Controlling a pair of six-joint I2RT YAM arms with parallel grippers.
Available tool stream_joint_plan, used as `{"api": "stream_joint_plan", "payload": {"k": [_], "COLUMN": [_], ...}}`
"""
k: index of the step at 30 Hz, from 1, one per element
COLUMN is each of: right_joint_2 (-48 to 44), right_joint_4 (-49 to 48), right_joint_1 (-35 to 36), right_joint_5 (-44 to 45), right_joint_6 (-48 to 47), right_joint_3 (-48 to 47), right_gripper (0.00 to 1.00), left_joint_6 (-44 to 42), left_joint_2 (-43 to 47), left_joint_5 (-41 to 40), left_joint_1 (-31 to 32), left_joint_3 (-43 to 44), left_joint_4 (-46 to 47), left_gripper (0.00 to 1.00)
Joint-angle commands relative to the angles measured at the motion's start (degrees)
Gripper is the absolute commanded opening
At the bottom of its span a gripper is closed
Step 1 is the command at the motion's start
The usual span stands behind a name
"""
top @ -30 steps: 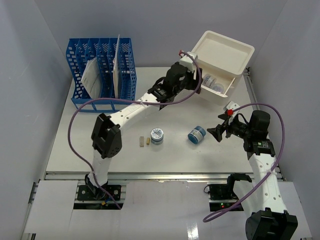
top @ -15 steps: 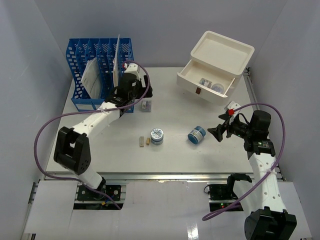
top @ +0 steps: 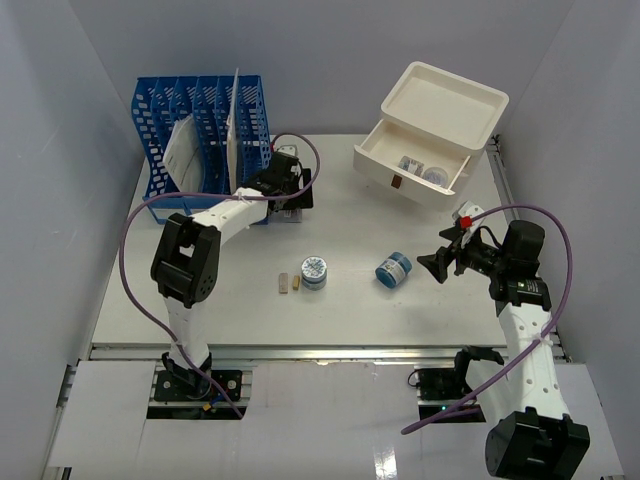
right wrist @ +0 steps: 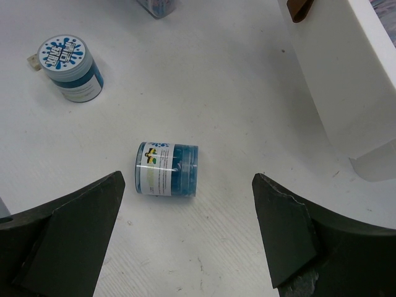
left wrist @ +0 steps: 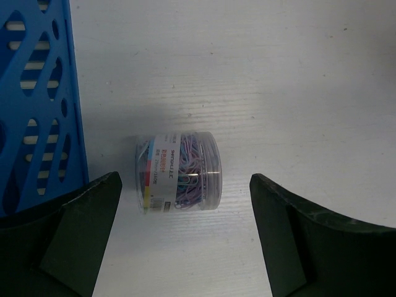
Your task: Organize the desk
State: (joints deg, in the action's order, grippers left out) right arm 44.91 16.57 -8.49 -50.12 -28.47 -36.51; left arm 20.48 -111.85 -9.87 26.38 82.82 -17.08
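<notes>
A: What sits on the wide matte white bench (top: 350, 235), the one with the metal rail along its near edge?

B: It lies flat beneath both arms. Loose on it I count one clear plastic jar of coloured paper clips (left wrist: 179, 172), one upright blue-lidded jar (top: 314, 271), one toppled blue-lidded jar (right wrist: 167, 169) and two small tan blocks (top: 288, 284).

A: And the hands?

B: The left hand (left wrist: 184, 179) hovers straight above the clip jar, jaws spread wide, gripping nothing. The blue slotted file rack (left wrist: 37, 99) stands just beside it. The right hand (right wrist: 189, 179) is likewise agape and empty, to the right of the toppled jar.

A: Which way do those two jars lie?

B: Both are on their sides, long axis running from finger to finger, I think; the clip jar's ends are hard to read. No wrist turn looks needed before the left hand closes.

A: Storage?

B: One white drawer box (top: 445, 110), its drawer pulled open, with two round tubs (top: 422, 168) inside.
</notes>
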Motion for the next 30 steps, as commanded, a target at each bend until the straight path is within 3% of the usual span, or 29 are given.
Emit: {"api": "stream_joint_plan", "payload": {"k": [1,8,19,26,30], "right_joint_2": [0.0,0.3,0.0,0.2,0.4], "right_joint_4": [-1.0,-1.0,-1.0,-1.1,-1.0], "right_joint_1": [-0.2,-0.3,-0.3,-0.3,-0.3], "right_joint_5": [-1.4,-1.4,-1.4,-1.6,-1.6], "right_joint_6": [0.8,0.8,0.8,0.8,0.8], "right_joint_3": [0.6,0.6,0.6,0.5,0.5], "right_gripper": [0.90,0.90,0.90,0.90,0.90], "left_joint_6": [0.8,1.7,2.6,9.1,14.0], "left_joint_2": [-2.6,-2.4,5.2,19.3,19.3], "left_joint_5": [-1.9,0.1,3.4,10.2,17.5], "left_joint_1": [0.1,0.3,1.3,1.6,2.1], "left_joint_3": [3.3,3.0,0.4,-4.0,-1.3], "left_joint_4": [-1.8,-0.7,1.8,17.1,25.9], "left_gripper": [0.93,0.66,0.44,0.29,0.26]}}
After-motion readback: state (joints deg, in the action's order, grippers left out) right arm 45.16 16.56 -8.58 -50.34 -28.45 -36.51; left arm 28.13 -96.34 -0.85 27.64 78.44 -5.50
